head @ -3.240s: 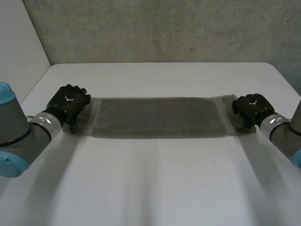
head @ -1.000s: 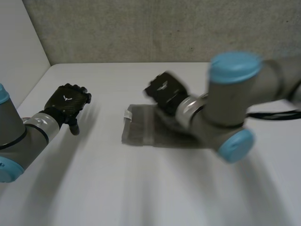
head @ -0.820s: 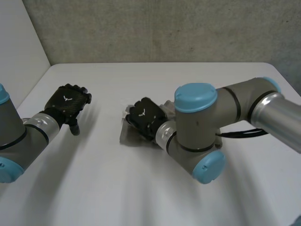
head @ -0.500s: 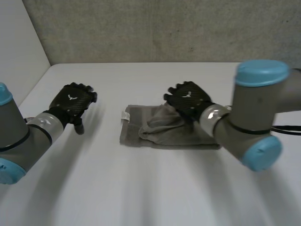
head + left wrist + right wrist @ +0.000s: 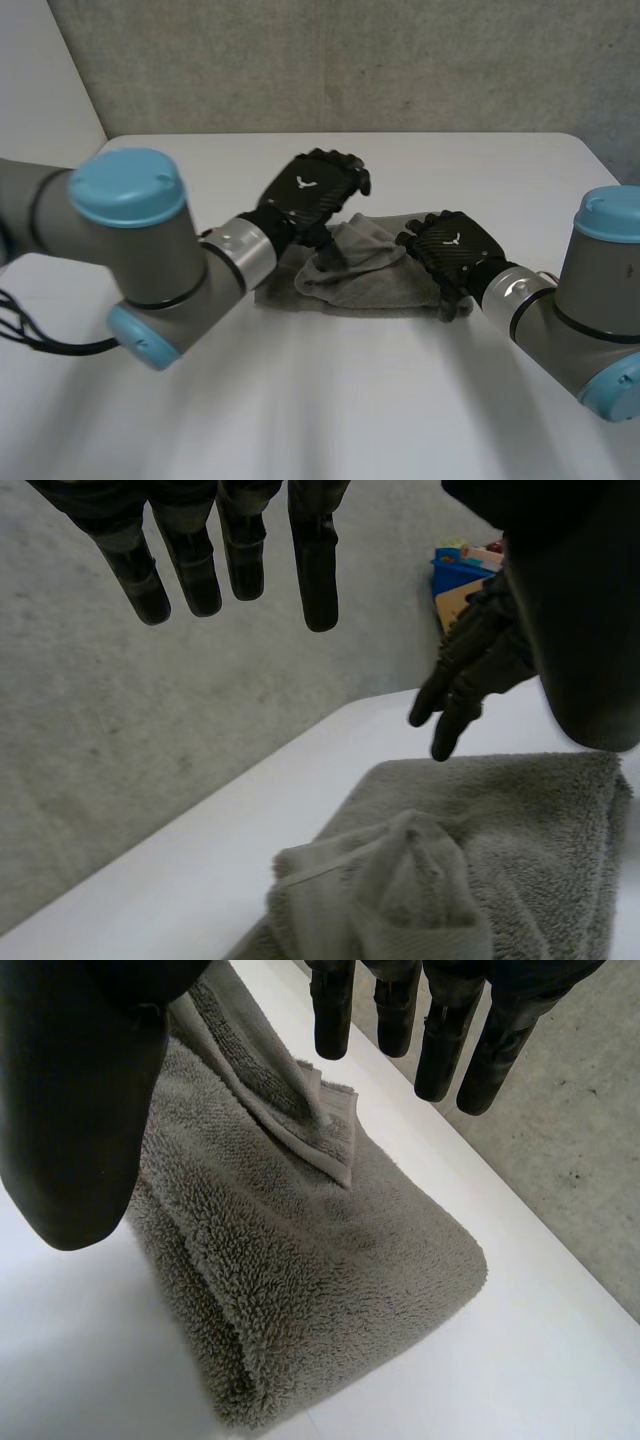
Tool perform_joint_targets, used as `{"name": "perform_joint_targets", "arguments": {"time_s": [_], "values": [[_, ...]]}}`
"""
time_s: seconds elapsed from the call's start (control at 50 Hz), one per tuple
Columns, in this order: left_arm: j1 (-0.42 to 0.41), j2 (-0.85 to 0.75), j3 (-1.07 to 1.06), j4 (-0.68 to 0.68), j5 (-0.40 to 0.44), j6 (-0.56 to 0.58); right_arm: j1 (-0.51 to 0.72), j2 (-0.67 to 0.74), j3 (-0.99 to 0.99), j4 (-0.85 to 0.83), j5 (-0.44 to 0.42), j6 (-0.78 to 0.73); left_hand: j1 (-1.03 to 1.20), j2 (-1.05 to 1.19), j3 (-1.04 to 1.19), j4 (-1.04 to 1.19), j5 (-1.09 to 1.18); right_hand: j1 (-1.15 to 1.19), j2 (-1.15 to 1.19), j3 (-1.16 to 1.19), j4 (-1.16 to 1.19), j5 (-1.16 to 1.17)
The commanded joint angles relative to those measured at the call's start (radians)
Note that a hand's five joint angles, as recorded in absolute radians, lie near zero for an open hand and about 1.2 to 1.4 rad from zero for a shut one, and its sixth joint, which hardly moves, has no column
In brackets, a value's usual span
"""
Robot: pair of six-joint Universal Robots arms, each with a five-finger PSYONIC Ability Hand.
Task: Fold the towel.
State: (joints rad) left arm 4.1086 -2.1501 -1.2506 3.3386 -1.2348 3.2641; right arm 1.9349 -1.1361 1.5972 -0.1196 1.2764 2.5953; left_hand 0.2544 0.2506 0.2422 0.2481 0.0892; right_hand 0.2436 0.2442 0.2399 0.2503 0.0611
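Towel [image 5: 372, 288] is found doubled but bunched, tidying judged outstanding; left robot hand [image 5: 318, 190] and right robot hand [image 5: 450, 243] are spread, empty.

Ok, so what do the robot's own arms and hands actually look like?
Both arms are thick grey tubes with rounded joints, the left arm and right arm each capped in light blue. A silver cuff joins each to its hand. The left hand and right hand are black, with a small white mark on the back.
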Motion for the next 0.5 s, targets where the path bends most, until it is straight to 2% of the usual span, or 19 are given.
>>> {"name": "perform_joint_targets", "arguments": {"time_s": [0.02,0.18,0.26,0.32,0.5], "values": [[-0.04,-0.152,0.15,-0.069,-0.006,0.005,0.003,0.027,0.0,-0.026,0.001,-0.004,0.015,0.019,0.027,0.021,0.006,-0.015,-0.015,-0.011,-0.021,-0.007],[-0.06,-0.26,0.241,-0.126,-0.031,0.011,-0.004,0.035,0.004,-0.037,0.0,-0.004,0.021,0.025,0.033,0.027,0.011,-0.006,-0.007,-0.002,-0.013,0.002],[-0.059,-0.292,0.283,-0.128,-0.119,0.016,-0.01,0.038,0.006,-0.037,0.0,-0.006,0.021,0.025,0.033,0.027,0.011,-0.003,-0.004,0.001,-0.01,0.005],[-0.059,-0.307,0.299,-0.128,-0.156,0.031,-0.01,0.041,0.006,-0.037,0.0,-0.006,0.021,0.025,0.033,0.027,0.011,0.0,-0.001,0.004,-0.007,0.008],[-0.056,-0.321,0.303,-0.133,-0.186,0.108,-0.008,0.045,0.009,-0.037,0.0,-0.008,0.021,0.025,0.033,0.027,0.011,0.006,0.005,0.009,-0.001,0.014]]}}
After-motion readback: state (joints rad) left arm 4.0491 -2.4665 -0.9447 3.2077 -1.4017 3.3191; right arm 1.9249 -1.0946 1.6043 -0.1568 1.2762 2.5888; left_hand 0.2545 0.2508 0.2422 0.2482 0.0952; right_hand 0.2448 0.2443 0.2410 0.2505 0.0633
